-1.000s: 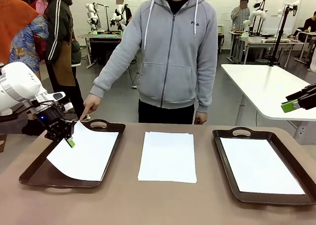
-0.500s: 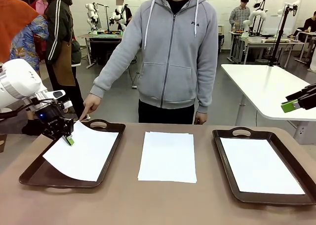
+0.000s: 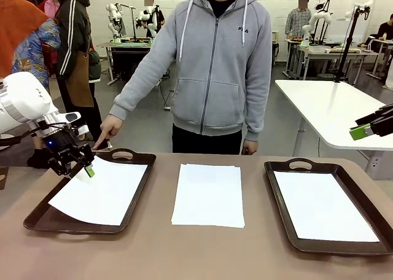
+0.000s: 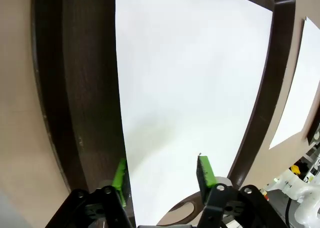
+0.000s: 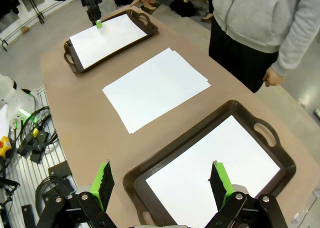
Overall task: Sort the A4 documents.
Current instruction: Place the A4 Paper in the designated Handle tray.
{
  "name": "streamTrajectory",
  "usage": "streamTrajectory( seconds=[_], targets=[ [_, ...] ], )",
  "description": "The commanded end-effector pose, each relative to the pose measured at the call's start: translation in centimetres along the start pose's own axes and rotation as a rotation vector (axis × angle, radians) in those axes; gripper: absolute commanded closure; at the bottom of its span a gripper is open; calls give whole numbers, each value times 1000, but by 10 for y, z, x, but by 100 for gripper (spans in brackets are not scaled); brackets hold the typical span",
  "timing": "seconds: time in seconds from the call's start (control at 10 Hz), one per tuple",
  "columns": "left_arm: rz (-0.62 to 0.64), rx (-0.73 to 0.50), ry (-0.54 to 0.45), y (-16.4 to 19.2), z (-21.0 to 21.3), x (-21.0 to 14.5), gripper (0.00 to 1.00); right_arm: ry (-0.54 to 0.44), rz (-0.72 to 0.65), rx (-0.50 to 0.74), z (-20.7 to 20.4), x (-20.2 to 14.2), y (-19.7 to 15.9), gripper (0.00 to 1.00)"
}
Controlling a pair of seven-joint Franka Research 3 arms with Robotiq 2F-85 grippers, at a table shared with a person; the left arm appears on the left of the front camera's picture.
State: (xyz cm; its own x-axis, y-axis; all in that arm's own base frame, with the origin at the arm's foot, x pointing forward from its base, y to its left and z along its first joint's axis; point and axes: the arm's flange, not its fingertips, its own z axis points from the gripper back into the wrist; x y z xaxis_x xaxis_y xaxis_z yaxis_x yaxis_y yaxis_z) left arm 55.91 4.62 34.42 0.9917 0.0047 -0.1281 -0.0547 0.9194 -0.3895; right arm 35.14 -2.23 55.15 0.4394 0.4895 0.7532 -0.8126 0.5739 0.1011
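Observation:
Three lots of A4 documents lie on the brown table. One white sheet [image 3: 98, 191] [image 4: 190, 78] is in the left tray [image 3: 132, 197], with its left edge inside the rim. My left gripper [image 3: 78, 171] [image 4: 162, 173] hovers open just above that sheet's far left corner, holding nothing. A small stack of sheets [image 3: 209, 194] [image 5: 155, 85] lies bare on the table in the middle. Another sheet [image 3: 322, 205] [image 5: 215, 173] fills the right tray [image 3: 279, 194]. My right gripper [image 3: 362, 131] [image 5: 162, 183] hangs open, high above the right tray's outer side.
A person in a grey hoodie stands at the far side, one hand [image 3: 107, 129] pointing down at the left tray's far corner, close to my left gripper. Another white table [image 3: 331, 108] stands behind on the right. Bare tabletop runs along the near edge.
My left gripper went from shut on the sheet's corner to open and let it go. The sheet dropped lower into the left tray and slid slightly left.

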Motion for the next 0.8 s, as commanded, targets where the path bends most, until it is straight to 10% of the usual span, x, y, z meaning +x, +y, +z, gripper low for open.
streamTrajectory(
  seconds=[0.0,0.6,0.7],
  targets=[
    [33,55,-12,-1,6,-4,2,-4,3,3,-1,0,0,0],
    [-4,-105,-45,-3,8,-4,0,-4,3,3,-1,0,0,0],
    [5,31,-19,1,7,0,0,-4,3,3,-1,0,0,0]
  ],
)
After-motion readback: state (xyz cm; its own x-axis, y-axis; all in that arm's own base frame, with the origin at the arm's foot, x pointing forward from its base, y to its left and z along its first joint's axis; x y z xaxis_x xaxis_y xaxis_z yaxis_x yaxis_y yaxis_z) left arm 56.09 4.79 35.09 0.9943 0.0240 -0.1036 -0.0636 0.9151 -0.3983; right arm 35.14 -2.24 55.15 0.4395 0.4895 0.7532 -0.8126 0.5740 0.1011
